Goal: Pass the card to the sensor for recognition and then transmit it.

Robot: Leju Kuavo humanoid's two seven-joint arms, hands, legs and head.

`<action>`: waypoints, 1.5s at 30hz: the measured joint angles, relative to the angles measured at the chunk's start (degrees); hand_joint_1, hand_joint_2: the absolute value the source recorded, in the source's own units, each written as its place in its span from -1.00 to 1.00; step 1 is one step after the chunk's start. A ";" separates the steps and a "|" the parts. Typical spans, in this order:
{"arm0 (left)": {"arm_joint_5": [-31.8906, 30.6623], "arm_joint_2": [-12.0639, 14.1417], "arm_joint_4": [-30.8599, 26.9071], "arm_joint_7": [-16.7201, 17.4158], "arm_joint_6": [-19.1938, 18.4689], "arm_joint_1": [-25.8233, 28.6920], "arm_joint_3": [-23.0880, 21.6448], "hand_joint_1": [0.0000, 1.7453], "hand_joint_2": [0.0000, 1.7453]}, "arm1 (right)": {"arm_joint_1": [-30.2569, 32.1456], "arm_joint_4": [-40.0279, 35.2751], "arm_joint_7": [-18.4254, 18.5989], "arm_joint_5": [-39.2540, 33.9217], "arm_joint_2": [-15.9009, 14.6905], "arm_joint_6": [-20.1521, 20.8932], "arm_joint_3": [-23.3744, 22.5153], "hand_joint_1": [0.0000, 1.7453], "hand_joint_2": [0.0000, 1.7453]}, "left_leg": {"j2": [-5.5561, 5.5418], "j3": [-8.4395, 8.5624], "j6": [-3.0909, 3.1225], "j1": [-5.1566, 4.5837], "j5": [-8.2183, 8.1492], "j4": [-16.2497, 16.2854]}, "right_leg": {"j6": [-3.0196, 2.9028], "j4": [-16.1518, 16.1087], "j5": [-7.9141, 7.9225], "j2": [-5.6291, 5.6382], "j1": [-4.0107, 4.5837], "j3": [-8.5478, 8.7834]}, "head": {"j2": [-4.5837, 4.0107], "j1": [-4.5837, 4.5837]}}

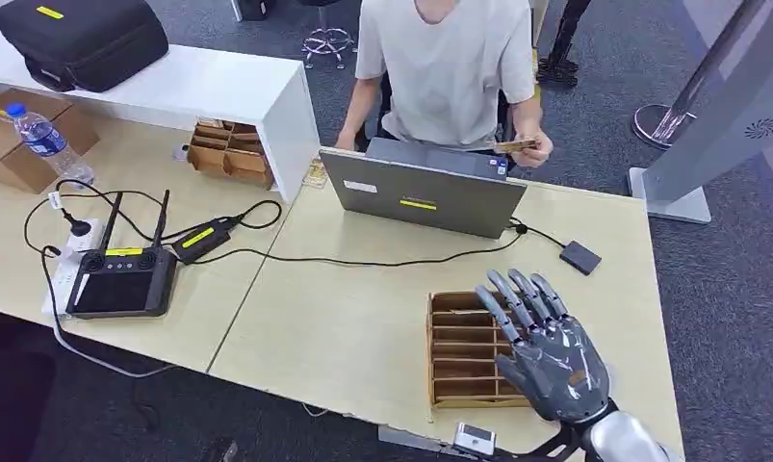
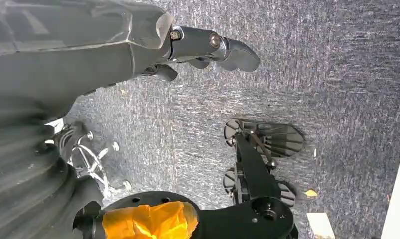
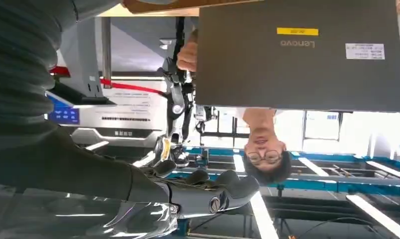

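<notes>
The thin tan card (image 1: 515, 145) is pinched in the hand (image 1: 533, 147) of a person seated behind the grey laptop (image 1: 423, 195), well apart from the robot's grey right hand (image 1: 546, 346). That hand hovers with fingers spread and nothing in it over the slotted wooden rack (image 1: 464, 348) on the pale wooden table (image 1: 344, 318). The small black sensor box (image 1: 579, 257) lies between them. The left hand (image 2: 138, 50) hangs over grey carpet (image 2: 337, 74), its fingers open around nothing.

"Lenovo" on the grey laptop lid (image 3: 302, 55) — beside a yellow sticker, white label print unreadable
</notes>
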 joint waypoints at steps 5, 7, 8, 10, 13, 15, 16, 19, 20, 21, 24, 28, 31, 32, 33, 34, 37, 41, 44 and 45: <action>-0.50 0.00 0.00 0.00 -0.04 -0.01 0.00 -1.00 1.00 | -0.19 0.75 -0.02 -0.48 1.09 0.00 0.79 -1.00 1.00 | 0.00 0.00 0.00 0.00 0.00 0.00 | 0.00 0.00 0.00 0.00 0.00 0.00 | 0.00 0.00; -0.79 0.00 0.00 0.00 -0.15 -0.01 0.00 -1.00 1.00 | -0.34 1.31 -0.11 -0.61 1.95 0.00 1.51 -1.00 1.00 | 0.00 0.00 0.00 0.00 0.00 0.00 | 0.00 0.00 0.00 0.00 0.00 0.00 | 0.00 0.00; -0.90 0.00 0.00 0.00 -0.20 -0.02 0.00 -1.00 1.00 | -0.48 1.66 -0.11 -0.68 2.41 0.00 1.84 -1.00 1.00 | 0.00 0.00 0.00 0.00 0.00 -0.01 | 0.00 0.01 0.00 0.00 0.00 0.00 | 0.00 0.00; -1.16 0.00 0.00 0.00 -0.37 -0.03 0.00 -1.00 1.00 | -0.93 2.65 -0.09 -0.85 3.48 0.11 2.54 -1.00 1.00 | 0.01 0.01 0.00 0.01 0.00 -0.01 | 0.00 0.01 0.00 0.02 0.01 0.00 | 0.00 0.00; -1.68 0.00 0.00 0.00 -0.52 -0.11 0.00 -1.00 1.00 | -1.88 4.41 0.00 -0.94 5.53 0.35 3.78 -1.00 1.00 | 0.01 0.01 -0.01 0.01 0.01 -0.01 | -0.01 0.02 0.00 0.01 0.01 -0.01 | 0.00 0.00; -1.77 0.00 0.00 0.00 -0.79 -0.12 0.00 -1.00 1.00 | -2.52 5.35 0.07 -0.94 6.66 0.57 4.54 -1.00 1.00 | 0.01 0.01 -0.01 0.02 0.01 -0.02 | -0.01 0.03 0.00 0.00 0.01 -0.01 | 0.00 0.00; -1.79 0.00 0.00 0.00 -0.85 -0.12 0.00 -1.00 1.00 | -2.76 5.73 0.07 -0.94 7.08 0.61 4.72 -1.00 1.00 | 0.01 0.01 -0.02 0.02 0.01 -0.02 | -0.01 0.03 -0.01 0.00 0.01 0.00 | 0.00 0.00; -1.82 0.00 0.00 0.00 -0.85 -0.12 0.00 -1.00 1.00 | -3.36 6.91 0.22 -0.94 8.11 0.79 5.20 -1.00 1.00 | 0.01 0.01 -0.02 0.02 0.01 -0.01 | -0.01 0.02 0.00 0.01 0.01 0.00 | 0.00 0.00; -1.82 0.00 0.00 0.00 -0.83 -0.13 0.00 -1.00 1.00 | -3.56 7.28 0.26 -0.94 8.37 0.76 5.44 -1.00 1.00 | 0.01 0.01 -0.02 0.02 0.01 -0.01 | -0.01 0.02 0.00 0.01 0.01 0.00 | 0.00 0.00; -1.82 0.00 0.00 0.00 -0.85 -0.13 0.00 -1.00 1.00 | -3.73 7.61 0.33 -0.94 8.59 0.76 5.64 -1.00 1.00 | 0.01 0.01 -0.02 0.01 0.01 -0.01 | -0.01 0.02 0.00 0.01 0.01 0.00 | 0.00 0.00; -1.86 0.02 0.00 0.00 -0.85 -0.13 0.00 -1.00 1.00 | -4.03 8.24 0.52 -0.94 9.03 0.72 5.94 -1.00 1.00 | 0.01 0.00 -0.01 0.01 0.01 -0.01 | -0.01 0.01 0.00 0.00 0.00 0.00 | 0.00 0.00; -1.88 0.02 0.00 0.07 -0.85 -0.12 0.00 -1.00 1.00 | -4.76 8.53 1.97 -0.59 9.03 0.39 5.66 -1.00 1.00 | 0.01 0.01 -0.01 0.01 0.01 0.00 | -0.01 0.00 0.00 0.01 0.00 0.00 | 0.00 0.00; -2.06 0.04 0.00 0.42 -0.92 -0.11 0.00 -1.00 1.00 | -5.36 8.55 3.41 -0.17 8.90 0.39 4.04 -1.00 1.00 | 0.01 0.01 -0.01 0.01 0.01 0.00 | -0.01 0.00 0.00 0.00 0.00 -0.01 | 0.00 -0.02; -2.23 0.07 0.00 0.53 -1.01 -0.11 0.00 -1.00 1.00 | -5.76 8.59 4.04 0.41 8.53 0.33 2.94 -1.00 1.00 | 0.01 0.01 -0.01 0.01 0.01 0.01 | 0.00 0.00 0.00 0.00 0.00 -0.01 | 0.00 0.00; -2.43 0.09 0.00 0.55 -1.03 -0.10 0.00 -1.00 1.00 | -6.13 8.70 4.28 0.76 8.24 0.18 1.63 -1.00 1.00 | 0.01 0.01 -0.01 0.01 0.01 0.01 | 0.00 0.00 0.00 0.00 0.00 0.00 | 0.00 0.00; -2.56 0.09 0.00 0.61 -1.05 -0.10 0.00 -1.00 1.00 | -6.48 8.85 4.28 1.09 7.98 -0.04 0.14 -1.00 1.00 | 0.01 0.01 -0.01 0.00 0.02 0.01 | 0.00 0.00 0.01 -0.01 0.00 0.00 | 0.00 0.00; -2.89 0.09 0.00 1.05 -1.14 -0.08 0.00 -1.00 1.00 | -7.66 9.55 4.42 2.78 7.06 -0.37 -4.80 -1.00 1.00 | -0.01 0.01 -0.01 -0.01 0.02 0.03 | 0.00 0.00 0.01 -0.01 -0.01 0.01 | 0.00 0.00; -3.08 0.11 0.00 1.33 -1.27 -0.06 0.00 -1.00 1.00 | -8.82 10.27 2.88 3.41 5.94 -0.35 -12.42 -1.00 1.00 | -0.01 0.00 -0.01 -0.01 0.01 0.06 | 0.00 0.00 0.01 -0.01 -0.01 0.01 | 0.00 0.00; -3.35 0.11 0.00 1.40 -1.29 -0.07 0.00 -1.00 1.00 | -9.63 10.91 3.08 4.24 5.35 -0.22 -16.55 -1.00 1.00 | -0.01 0.00 0.00 -0.01 0.00 0.06 | 0.00 0.00 0.01 -0.01 0.00 0.01 | 0.00 -0.02; -3.43 0.11 0.00 1.40 -1.29 -0.07 0.00 -1.00 1.00 | -9.87 11.43 3.10 4.44 5.18 -0.17 -17.84 -1.00 1.00 | -0.01 0.00 0.00 -0.01 0.00 0.06 | 0.00 0.00 0.01 -0.01 0.00 0.00 | 0.00 0.00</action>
